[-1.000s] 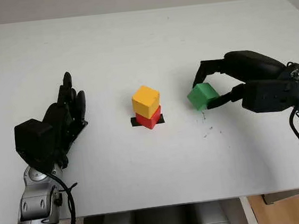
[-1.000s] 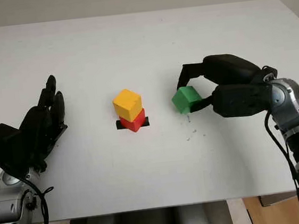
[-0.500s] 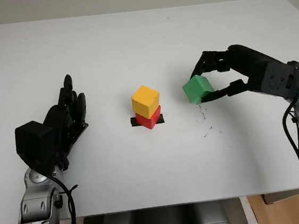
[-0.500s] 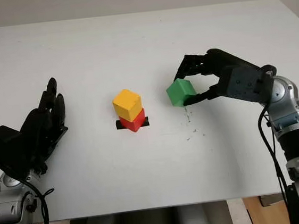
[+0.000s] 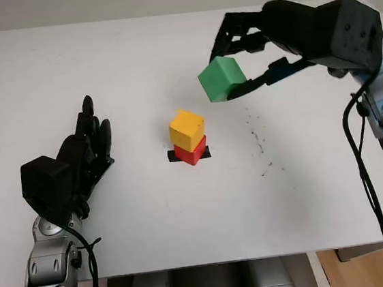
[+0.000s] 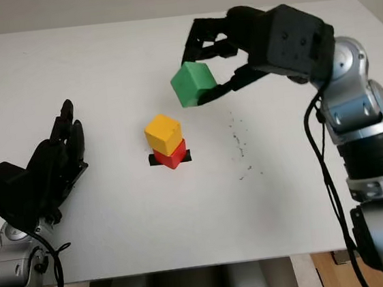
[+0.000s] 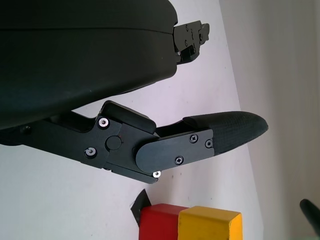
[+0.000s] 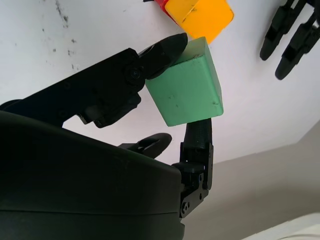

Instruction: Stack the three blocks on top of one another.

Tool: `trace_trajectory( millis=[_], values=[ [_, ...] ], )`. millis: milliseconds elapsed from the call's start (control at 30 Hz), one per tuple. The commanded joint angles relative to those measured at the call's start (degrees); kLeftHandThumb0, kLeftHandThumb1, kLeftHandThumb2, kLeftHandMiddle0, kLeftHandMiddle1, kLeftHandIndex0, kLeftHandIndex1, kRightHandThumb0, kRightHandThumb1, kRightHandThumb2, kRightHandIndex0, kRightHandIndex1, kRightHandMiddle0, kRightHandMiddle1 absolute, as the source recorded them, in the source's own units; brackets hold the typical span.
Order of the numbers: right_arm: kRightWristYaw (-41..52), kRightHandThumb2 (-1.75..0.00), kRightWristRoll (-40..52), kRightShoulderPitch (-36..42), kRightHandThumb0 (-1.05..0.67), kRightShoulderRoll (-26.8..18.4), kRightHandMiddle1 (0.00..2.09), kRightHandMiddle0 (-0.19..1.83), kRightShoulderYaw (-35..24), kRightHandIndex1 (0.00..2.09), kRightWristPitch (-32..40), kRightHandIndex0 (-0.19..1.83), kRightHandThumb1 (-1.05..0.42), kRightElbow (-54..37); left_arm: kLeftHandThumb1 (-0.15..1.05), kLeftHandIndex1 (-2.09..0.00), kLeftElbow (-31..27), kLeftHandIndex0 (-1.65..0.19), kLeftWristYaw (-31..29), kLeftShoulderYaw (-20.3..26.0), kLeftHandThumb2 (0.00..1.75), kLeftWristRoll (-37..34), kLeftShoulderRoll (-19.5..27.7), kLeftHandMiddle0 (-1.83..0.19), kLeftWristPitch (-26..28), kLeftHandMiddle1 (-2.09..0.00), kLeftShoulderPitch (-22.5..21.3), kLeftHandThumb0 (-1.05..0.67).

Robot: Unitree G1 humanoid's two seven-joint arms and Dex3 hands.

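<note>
While I watch from the head camera, my read:
Right hand [image 5: 237,56]: up in the air over the far side of the tabletop [image 5: 115,69], fingers [image 8: 165,47] clamped on the green block [image 5: 221,78].
Green block: lifted clear, tilted, hanging up and to the right of the stack.
Stack: yellow block [image 5: 187,129] sits on the red block [image 5: 191,152], on a black mark at the tabletop's middle.
Left hand [image 5: 83,151]: open, holding nothing, at the left, well apart from the stack.
</note>
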Motion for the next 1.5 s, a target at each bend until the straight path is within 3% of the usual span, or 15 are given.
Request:
trace_trajectory(
  millis=[0,200,533,733,833,1233,1467],
  values=[
    [1.0,-0.05,-0.7,-3.2,-0.34,0.0,1.44,0.55,0.6,0.09,-1.4,0.64,-0.81,-0.6,1.05,0.0,-1.3,0.19,0.5,-0.5,0.68,0.3,-0.4,0.19,0.0,0.0,0.9,-0.83],
    [2.6,-0.05,-2.8,-8.4,-0.38,0.8,1.42,0.59,2.9,0.08,-7.4,0.62,-0.8,5.9,1.05,0.0,-1.0,0.19,1.0,-0.8,0.68,0.2,-1.1,0.19,-0.1,0.0,0.9,-0.85],
    [0.8,-0.07,-8.2,-18.3,-0.43,2.1,1.41,0.52,7.1,0.02,-38.0,0.5,-0.89,28.2,1.05,0.0,-1.6,0.19,1.9,-1.0,0.68,0.3,-2.1,0.19,0.2,0.0,1.4,-0.86],
    [-3.9,-0.06,-11.3,-22.4,-0.46,4.2,1.45,0.51,8.0,0.01,-48.1,0.49,-0.9,37.4,1.05,0.0,-1.5,0.19,2.4,-1.0,0.69,0.5,-2.3,0.19,0.0,0.0,1.7,-0.86],
    [-2.4,-0.06,-9.9,-23.4,-0.46,5.5,1.46,0.5,7.5,0.01,-47.8,0.48,-0.9,39.7,1.05,0.0,-1.9,0.19,2.8,-1.0,0.69,0.5,-2.4,0.19,0.3,0.0,2.0,-0.85],
    [9.1,-0.06,-5.4,-27.0,-0.5,9.3,1.53,0.41,6.5,0.0,-29.1,0.46,-0.93,40.4,1.05,0.0,-1.8,0.19,2.7,-1.0,0.68,0.4,-2.2,0.19,0.3,0.0,2.1,-0.86],
    [10.6,-0.05,-5.3,-26.7,-0.53,9.9,1.55,0.44,6.8,0.01,-27.9,0.49,-0.91,40.4,1.05,0.0,-2.3,0.19,2.7,-0.9,0.68,0.2,-2.1,0.19,0.8,0.0,2.2,-0.86]
  ],
)
